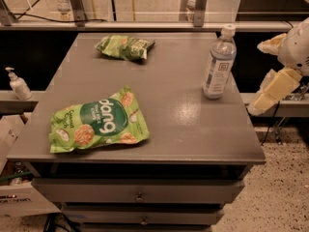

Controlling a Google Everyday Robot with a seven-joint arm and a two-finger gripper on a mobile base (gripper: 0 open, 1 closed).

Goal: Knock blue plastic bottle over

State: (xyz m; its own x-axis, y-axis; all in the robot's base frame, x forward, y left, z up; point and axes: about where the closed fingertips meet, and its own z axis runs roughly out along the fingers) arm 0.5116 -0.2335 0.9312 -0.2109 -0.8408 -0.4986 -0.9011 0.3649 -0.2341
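The blue plastic bottle [218,64] stands upright near the right edge of the grey table [193,129]; it is clear and bluish with a white cap and a pale label. My gripper [258,79] is off the table's right side, level with the bottle and a short way to its right, not touching it. Its cream fingers [271,92] are spread apart and hold nothing.
A large green snack bag [96,124] lies at the front left of the table and a smaller green bag [124,47] at the back. A white pump dispenser [18,84] stands on a ledge to the left. Drawers [140,196] sit below the tabletop, and a rail runs behind it.
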